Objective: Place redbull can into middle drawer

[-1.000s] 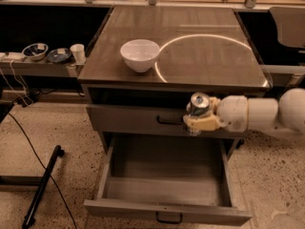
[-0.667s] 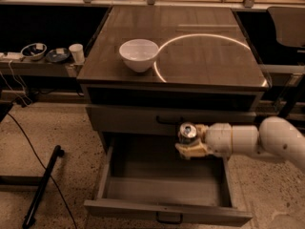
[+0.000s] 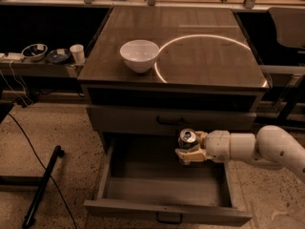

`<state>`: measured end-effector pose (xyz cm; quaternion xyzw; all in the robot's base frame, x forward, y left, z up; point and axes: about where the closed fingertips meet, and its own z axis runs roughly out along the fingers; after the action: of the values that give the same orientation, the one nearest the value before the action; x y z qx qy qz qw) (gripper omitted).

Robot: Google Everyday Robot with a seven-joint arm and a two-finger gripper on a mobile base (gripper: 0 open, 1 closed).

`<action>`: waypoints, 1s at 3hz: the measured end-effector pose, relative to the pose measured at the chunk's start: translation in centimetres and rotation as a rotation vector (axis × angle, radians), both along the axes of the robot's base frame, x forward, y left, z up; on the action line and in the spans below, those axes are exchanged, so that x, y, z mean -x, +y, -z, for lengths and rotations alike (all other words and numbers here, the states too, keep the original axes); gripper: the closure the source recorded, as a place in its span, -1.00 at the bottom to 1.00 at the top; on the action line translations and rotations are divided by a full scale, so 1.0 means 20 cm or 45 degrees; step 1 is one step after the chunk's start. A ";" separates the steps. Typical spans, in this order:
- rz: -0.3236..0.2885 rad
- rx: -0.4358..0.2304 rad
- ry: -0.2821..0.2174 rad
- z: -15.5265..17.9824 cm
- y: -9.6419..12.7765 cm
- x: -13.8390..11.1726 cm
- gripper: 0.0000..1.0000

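Note:
The redbull can shows its silver pull-tab top and stands upright in my gripper, which is shut on it. The white arm reaches in from the right. The can hangs over the right rear part of the open middle drawer, a deep grey box pulled out toward the camera with a small dark handle on its front. The can's lower body is hidden by the gripper.
A white bowl sits on the cabinet top. Above the open drawer is a shut shallower drawer front with a black handle. A small white cup and dishes stand on a side shelf at left. A black pole lies on the floor.
My gripper with the can has moved down and to the left, from in front of the upper drawer to over the open middle drawer.

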<state>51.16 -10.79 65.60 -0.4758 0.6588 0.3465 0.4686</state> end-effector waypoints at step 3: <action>-0.097 -0.117 0.014 0.69 0.31 -0.12 1.00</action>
<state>53.62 -4.67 51.86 -0.4766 0.6261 0.3967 0.4727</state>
